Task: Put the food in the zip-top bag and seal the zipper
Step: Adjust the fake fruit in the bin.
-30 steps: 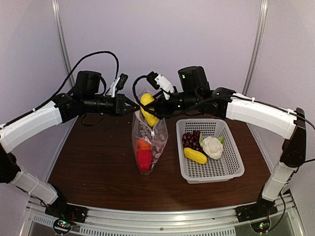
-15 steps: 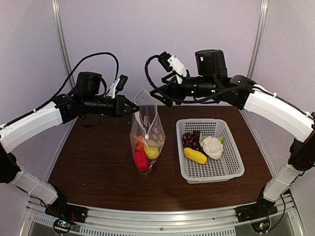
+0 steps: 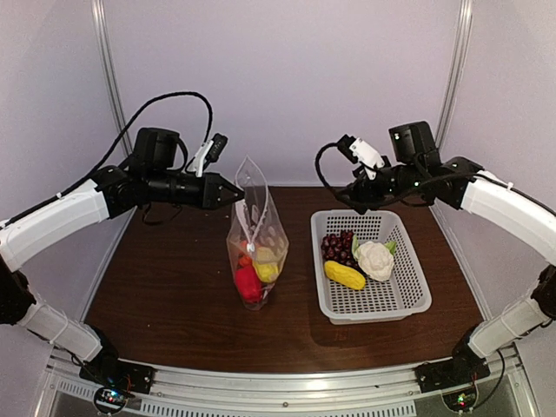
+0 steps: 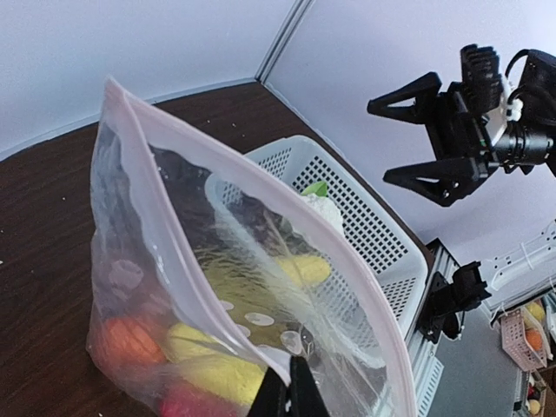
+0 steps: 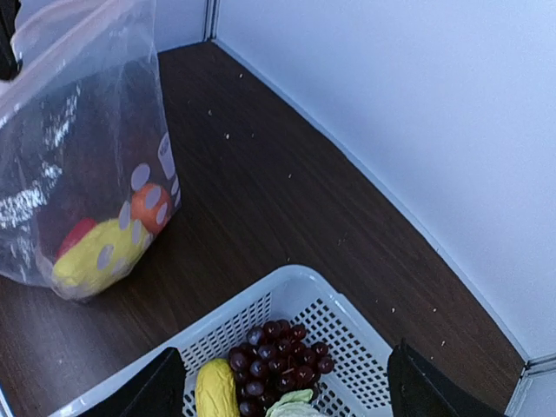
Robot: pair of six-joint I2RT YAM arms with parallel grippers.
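Clear plastic bag [image 3: 258, 239] clamped in left tool [image 4: 289, 391]; left wrist view shows right tool [image 4: 377, 141] spread, hazy from above.

Yellow banana [image 3: 267, 270] now inside the bag [image 3: 261, 224]; right gripper [image 3: 359, 201] over the basket [image 3: 379, 314], jaws wide.

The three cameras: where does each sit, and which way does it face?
Top: above and behind the arms, facing down on the table; both arms, bag and basket show.
Left wrist: on that wrist, facing across the held bag toward the basket; the shut left pincer shows at the bottom.
Right wrist: on that wrist, facing down at the basket and grapes; its own fingers show at the lower corners.
Shared: all views show bag and basket; the left wrist also sees the open right pincer.
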